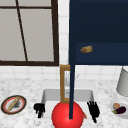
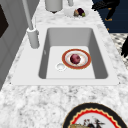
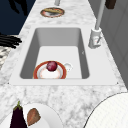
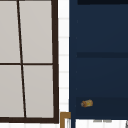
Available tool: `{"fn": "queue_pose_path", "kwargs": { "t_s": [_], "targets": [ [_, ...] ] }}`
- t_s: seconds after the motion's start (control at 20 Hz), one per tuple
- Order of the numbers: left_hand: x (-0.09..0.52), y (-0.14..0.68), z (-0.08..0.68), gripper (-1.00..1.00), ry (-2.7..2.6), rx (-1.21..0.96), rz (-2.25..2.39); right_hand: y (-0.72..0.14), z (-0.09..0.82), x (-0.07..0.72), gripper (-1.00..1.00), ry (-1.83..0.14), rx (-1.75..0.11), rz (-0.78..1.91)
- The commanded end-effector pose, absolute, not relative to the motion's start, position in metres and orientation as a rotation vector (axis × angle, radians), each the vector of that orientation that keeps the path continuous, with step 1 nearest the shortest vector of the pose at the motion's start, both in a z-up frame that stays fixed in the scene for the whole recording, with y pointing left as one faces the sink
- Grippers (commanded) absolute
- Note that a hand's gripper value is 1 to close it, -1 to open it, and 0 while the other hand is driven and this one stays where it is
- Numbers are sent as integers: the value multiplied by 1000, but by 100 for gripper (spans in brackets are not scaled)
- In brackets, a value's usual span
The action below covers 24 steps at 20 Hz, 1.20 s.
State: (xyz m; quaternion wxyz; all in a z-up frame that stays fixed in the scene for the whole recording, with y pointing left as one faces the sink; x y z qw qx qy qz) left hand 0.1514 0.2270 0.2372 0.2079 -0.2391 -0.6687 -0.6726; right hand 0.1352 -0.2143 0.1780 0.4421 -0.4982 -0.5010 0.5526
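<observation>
In the front view a red ball (image 1: 67, 116) and the dark cabinet edge (image 1: 72, 75) hide the sink middle; the grey container (image 1: 123, 82) is cut by the right edge.

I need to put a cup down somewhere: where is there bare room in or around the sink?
Free: the sink floor behind the plate, and the counter strip in front of the basin. Crowded: the floor near the drain, where the plate with its red fruit sits, and the faucet side.

red ball (image 1: 67, 115) | round, unheld | front of sink, between hands
</observation>
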Motion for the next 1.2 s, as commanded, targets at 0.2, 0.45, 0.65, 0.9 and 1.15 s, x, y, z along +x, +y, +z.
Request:
{"fn": "queue_pose_path", "kwargs": {
  "t_s": [0.2,0.45,0.65,0.9,1.15],
  "targets": [
    [151,227,237,0,-1861,-666,-1872,-226,238,119,-100,-1250,-1200,1352],
    [151,227,237,0,-1861,-666,-1872,-226,278,102,-100,-1250,-1189,1376],
    [151,227,237,0,-1861,-666,-1872,-227,311,91,-100,-1258,-1188,1370],
    [151,227,237,0,-1861,-666,-1872,-230,346,89,-100,-1282,-1184,1369],
    [151,227,237,0,-1861,-666,-1872,-230,385,83,-100,-1292,-1175,1356]
  ]
}}
